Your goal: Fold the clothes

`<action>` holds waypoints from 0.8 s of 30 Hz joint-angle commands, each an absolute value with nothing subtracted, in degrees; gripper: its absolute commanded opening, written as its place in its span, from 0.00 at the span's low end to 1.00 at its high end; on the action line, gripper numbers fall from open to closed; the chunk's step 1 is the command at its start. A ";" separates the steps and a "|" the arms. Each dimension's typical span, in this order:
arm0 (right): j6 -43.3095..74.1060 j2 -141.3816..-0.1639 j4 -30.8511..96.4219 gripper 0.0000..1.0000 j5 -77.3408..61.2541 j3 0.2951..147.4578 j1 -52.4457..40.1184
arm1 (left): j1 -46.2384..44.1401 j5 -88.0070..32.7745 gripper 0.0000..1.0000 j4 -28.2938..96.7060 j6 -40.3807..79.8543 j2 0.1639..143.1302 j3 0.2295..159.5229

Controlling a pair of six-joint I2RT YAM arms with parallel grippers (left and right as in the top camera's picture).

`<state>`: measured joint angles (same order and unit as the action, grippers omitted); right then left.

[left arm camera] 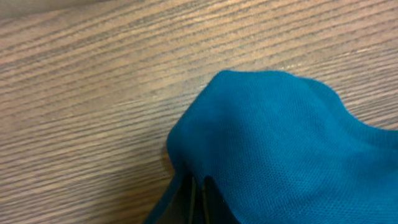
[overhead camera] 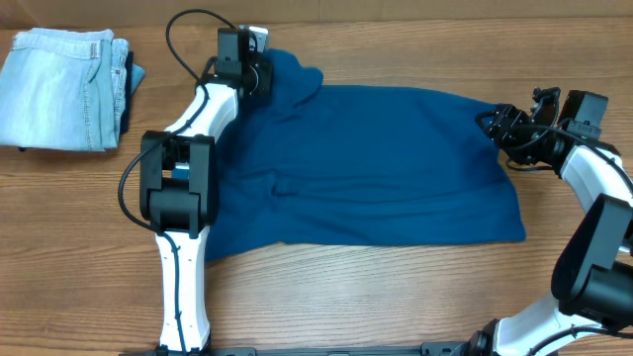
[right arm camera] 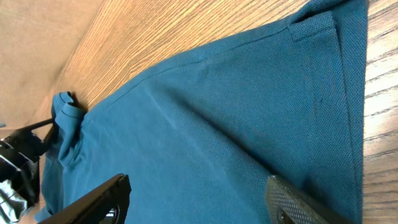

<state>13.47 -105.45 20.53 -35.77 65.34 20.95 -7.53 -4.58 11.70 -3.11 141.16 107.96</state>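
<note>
The teal-blue polo shirt [overhead camera: 376,168] lies spread flat across the middle of the wooden table. My left gripper [overhead camera: 259,77] is at the shirt's far left corner. In the left wrist view its fingers [left arm camera: 199,199] are shut on a raised bunch of the knit fabric [left arm camera: 280,137]. My right gripper [overhead camera: 499,127] is at the shirt's right edge. In the right wrist view its fingers [right arm camera: 198,183] are wide open just above the fabric [right arm camera: 217,112] and hold nothing. The collar and placket do not show.
Folded pale denim jeans [overhead camera: 59,89] lie at the far left corner of the table. The left arm [overhead camera: 178,188] lies along the shirt's left side. Bare wood [overhead camera: 396,297] runs along the front edge.
</note>
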 commanded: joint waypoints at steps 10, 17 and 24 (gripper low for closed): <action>13.04 -105.19 20.23 0.73 -36.10 65.98 20.62 | -8.01 -4.08 0.04 36.45 -1.67 138.61 129.32; 13.04 -105.19 20.25 0.73 -36.03 65.98 20.62 | -8.60 -4.03 0.04 55.44 -1.69 138.58 138.02; 13.06 -105.19 21.02 0.73 -36.10 65.98 20.62 | -8.64 -4.03 0.04 68.51 -1.06 138.58 138.61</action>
<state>13.45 -105.45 20.64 -35.75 65.34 20.93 -8.29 -4.40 65.06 -2.00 140.94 137.34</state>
